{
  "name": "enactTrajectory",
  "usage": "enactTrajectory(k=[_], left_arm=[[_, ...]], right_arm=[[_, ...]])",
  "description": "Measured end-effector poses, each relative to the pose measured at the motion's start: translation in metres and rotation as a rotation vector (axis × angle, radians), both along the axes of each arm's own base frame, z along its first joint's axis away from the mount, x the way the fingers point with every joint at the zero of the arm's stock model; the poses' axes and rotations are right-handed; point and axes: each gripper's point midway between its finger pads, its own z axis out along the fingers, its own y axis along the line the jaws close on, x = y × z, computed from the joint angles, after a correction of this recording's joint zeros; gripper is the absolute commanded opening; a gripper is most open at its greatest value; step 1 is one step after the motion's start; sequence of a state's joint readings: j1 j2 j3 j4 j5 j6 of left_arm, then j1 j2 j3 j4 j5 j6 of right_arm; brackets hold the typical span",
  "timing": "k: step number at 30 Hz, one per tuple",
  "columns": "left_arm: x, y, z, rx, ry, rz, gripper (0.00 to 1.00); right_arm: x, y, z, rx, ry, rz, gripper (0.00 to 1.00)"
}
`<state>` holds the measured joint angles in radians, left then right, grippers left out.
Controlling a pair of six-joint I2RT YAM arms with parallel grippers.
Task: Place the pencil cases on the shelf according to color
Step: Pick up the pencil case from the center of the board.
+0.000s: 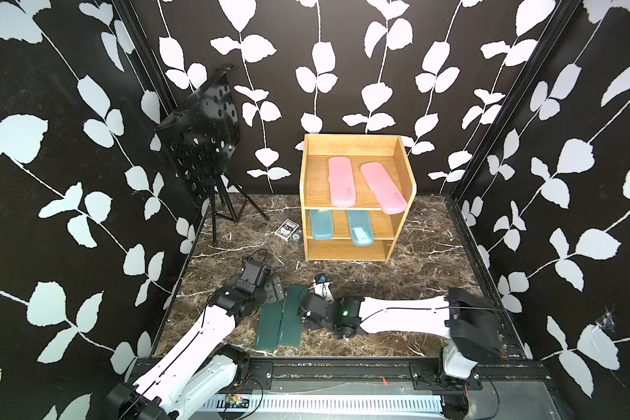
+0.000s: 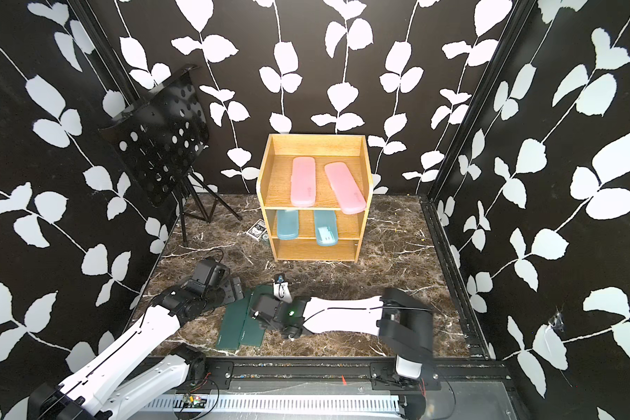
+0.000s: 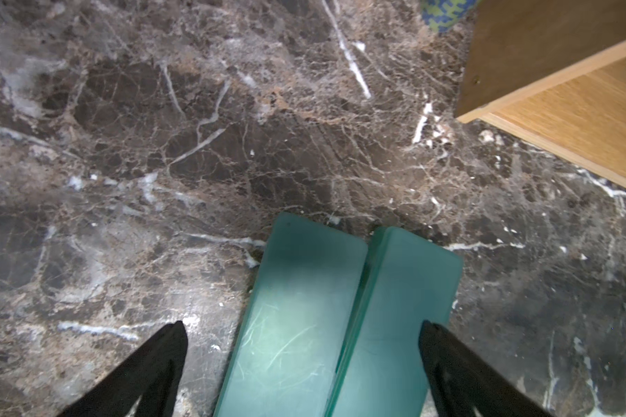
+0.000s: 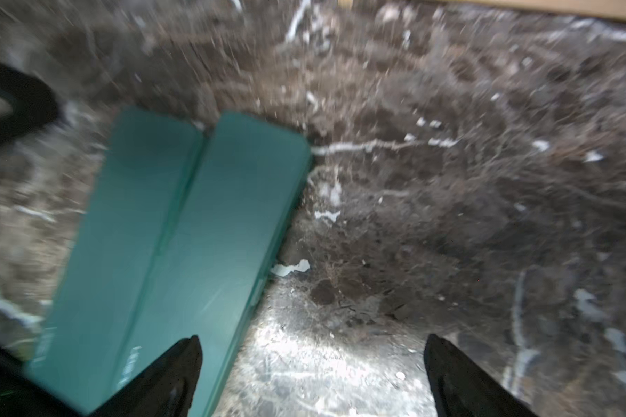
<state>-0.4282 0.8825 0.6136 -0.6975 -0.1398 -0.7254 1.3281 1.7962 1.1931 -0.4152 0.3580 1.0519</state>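
Note:
Two dark green pencil cases (image 1: 270, 327) (image 1: 291, 320) lie side by side on the marble floor, front centre. My left gripper (image 3: 304, 361) is open, and in the left wrist view both green cases (image 3: 297, 317) (image 3: 394, 325) lie between its fingers. My right gripper (image 4: 311, 361) is open just to their right, one finger (image 4: 174, 375) over the nearer green case (image 4: 210, 234), the other over bare marble. The shelf (image 1: 346, 251) stands behind them. It holds two pink cases (image 1: 341, 180) (image 1: 382, 187) on top and two blue ones (image 1: 321, 224) (image 1: 360, 227) in the middle.
A black perforated music stand (image 1: 204, 145) on a tripod fills the back left corner. A small playing-card box (image 1: 286, 230) lies left of the shelf's foot. The black frame rail (image 1: 342, 367) runs along the front edge, and patterned walls close in on three sides.

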Motion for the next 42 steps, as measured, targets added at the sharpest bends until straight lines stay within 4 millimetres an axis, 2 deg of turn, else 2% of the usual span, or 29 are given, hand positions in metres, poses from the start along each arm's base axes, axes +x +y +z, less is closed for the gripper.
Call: enactTrajectory(k=[3,9,12,16,22,28,31,37,42], left_arm=[[-0.001,0.007,-0.006,-0.008,0.018,0.037,0.99],[-0.003,0.018,-0.016,-0.028,0.045,0.092,0.99],[-0.003,0.018,-0.016,-0.032,0.050,0.089,0.99],[-0.003,0.018,-0.018,-0.029,0.057,0.088,0.99],[-0.003,0.015,-0.017,-0.043,0.054,0.081,0.99],[-0.003,0.014,-0.018,-0.048,0.058,0.079,0.99],[-0.004,0.014,-0.019,-0.050,0.060,0.080,0.99],[-0.005,0.014,-0.025,-0.055,0.065,0.083,0.99],[-0.005,0.014,-0.026,-0.055,0.067,0.082,0.99]], right_arm=[[0.002,0.011,-0.011,-0.033,0.006,0.005,0.99],[0.014,0.058,0.003,0.013,-0.018,0.023,0.99],[0.017,0.066,-0.001,0.002,-0.021,0.023,0.99],[0.018,0.054,-0.018,-0.070,-0.009,0.015,0.99],[0.027,0.031,-0.026,-0.099,-0.002,-0.040,0.99],[0.035,-0.021,-0.026,-0.101,0.005,-0.104,0.99],[0.038,-0.036,-0.024,-0.105,0.007,-0.109,0.99],[0.036,-0.019,-0.017,-0.058,0.033,-0.082,0.99],[0.041,0.016,-0.015,0.007,0.050,-0.070,0.99]])
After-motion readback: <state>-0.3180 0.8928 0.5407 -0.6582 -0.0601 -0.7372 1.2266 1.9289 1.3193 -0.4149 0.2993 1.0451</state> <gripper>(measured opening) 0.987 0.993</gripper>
